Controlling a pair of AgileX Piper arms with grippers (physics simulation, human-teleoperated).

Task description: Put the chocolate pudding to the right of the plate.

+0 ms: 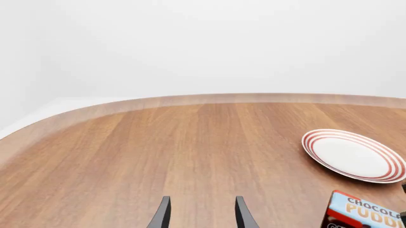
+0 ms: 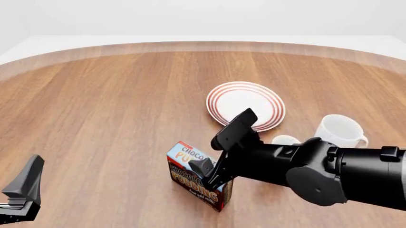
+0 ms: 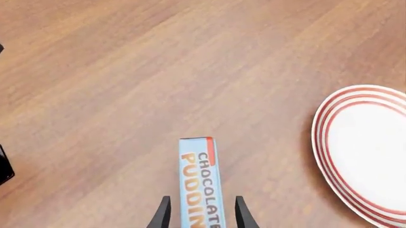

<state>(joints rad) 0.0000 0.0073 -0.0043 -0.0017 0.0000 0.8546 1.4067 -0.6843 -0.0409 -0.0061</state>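
The chocolate pudding [image 2: 197, 176] stands upright on the wooden counter [image 2: 114, 104], low in the centre of the front view, below the plate [image 2: 245, 105]. The right gripper [image 3: 199, 211] has its jaws on both sides of the carton; whether they touch it I cannot tell. The left gripper [image 1: 200, 213], at the lower left, is open and holds nothing. A white mug [image 2: 340, 131] stands right of the plate.

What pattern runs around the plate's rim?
Concentric red rings on the white plate; clearest in the right wrist view.

chocolate pudding [image 2: 190, 176]: right end hidden behind right arm [image 2: 317, 168]
plate [image 3: 364, 152]: cut off at 3 o'clock, right wrist view
small mug [image 2: 285, 140]: mostly hidden
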